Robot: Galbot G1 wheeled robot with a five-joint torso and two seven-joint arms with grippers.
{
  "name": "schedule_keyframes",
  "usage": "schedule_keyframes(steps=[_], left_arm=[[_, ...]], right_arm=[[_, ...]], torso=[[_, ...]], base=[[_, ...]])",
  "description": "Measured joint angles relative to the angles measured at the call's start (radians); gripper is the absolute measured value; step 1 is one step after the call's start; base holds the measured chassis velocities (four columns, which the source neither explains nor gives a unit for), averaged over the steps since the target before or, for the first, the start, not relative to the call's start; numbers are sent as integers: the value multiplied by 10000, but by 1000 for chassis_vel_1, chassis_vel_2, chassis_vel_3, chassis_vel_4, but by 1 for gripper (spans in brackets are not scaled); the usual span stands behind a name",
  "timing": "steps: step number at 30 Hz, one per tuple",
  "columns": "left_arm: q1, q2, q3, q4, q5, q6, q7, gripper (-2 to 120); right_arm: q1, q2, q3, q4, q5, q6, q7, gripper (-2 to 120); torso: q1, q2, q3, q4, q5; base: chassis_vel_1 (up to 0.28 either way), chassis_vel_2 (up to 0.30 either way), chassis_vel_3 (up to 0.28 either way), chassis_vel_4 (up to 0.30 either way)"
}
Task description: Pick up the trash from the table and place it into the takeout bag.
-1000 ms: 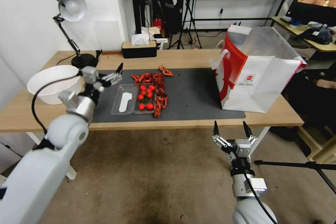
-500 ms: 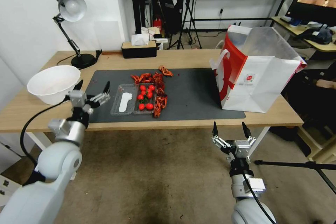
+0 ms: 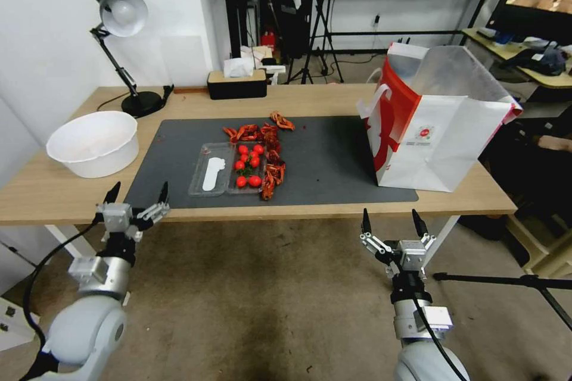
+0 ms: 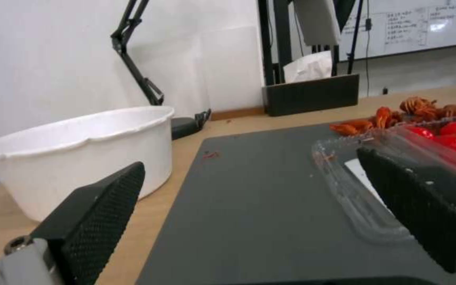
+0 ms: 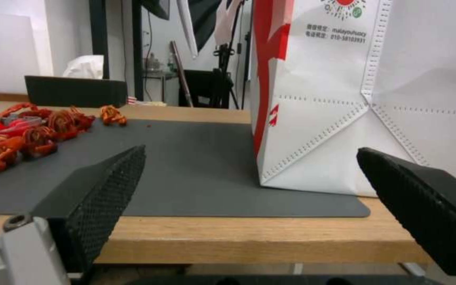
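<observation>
- Left gripper (image 3: 136, 194): held at the table's near edge, in front of the mat's near-left corner, fingers spread apart and holding nothing. In the left wrist view its two black pads (image 4: 99, 215) frame the mat, with the basin beside one pad and the clear tray behind the other.
- Right gripper (image 3: 389, 221): held in front of the table's near edge, near the bag, fingers spread apart and holding nothing. In the right wrist view the pads (image 5: 93, 200) frame the mat and the bag's lower front.
- Table (image 3: 333, 98): long axis runs left to right across the head view; it carries the dark mat (image 3: 328, 158).
- Trash: a clear tray (image 3: 213, 177) lies on the mat left of centre, long axis left to right, opened flat. Its left half holds a white flat piece (image 3: 210, 172); its right half holds red tomatoes (image 3: 247, 165).
- Red shells (image 3: 271, 155): scattered in a band along the tray's far and right sides, the band running roughly near to far, touching the tray.
- Bag (image 3: 435, 125): stands upright on the mat's right end, mouth open upward, logo face toward the robot, red side toward the tray.
- Basin (image 3: 95, 144): on the bare wood left of the mat.
- Lamp (image 3: 122, 47) and tissue box (image 3: 237, 82): at the table's far edge.
</observation>
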Motion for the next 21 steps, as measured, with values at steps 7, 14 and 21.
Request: schedule_keyframes(steps=[7, 14, 21], left_arm=[[262, -149, -106, 120, 157, -283, 3, 100], [597, -319, -111, 261, 255, -651, 18, 100], [657, -413, 75, 395, 391, -845, 36, 100]], right_arm=[[11, -29, -3, -24, 0, -6, 65, 100], [4, -19, -6, -118, 0, -6, 121, 100], [20, 36, -56, -171, -28, -25, 122, 100]], torso=[[0, -1, 0, -1, 0], [0, -1, 0, 1, 0], [-1, -1, 0, 0, 0]], base=[[0, 0, 0, 0], [0, 0, 0, 0], [0, 0, 0, 0]])
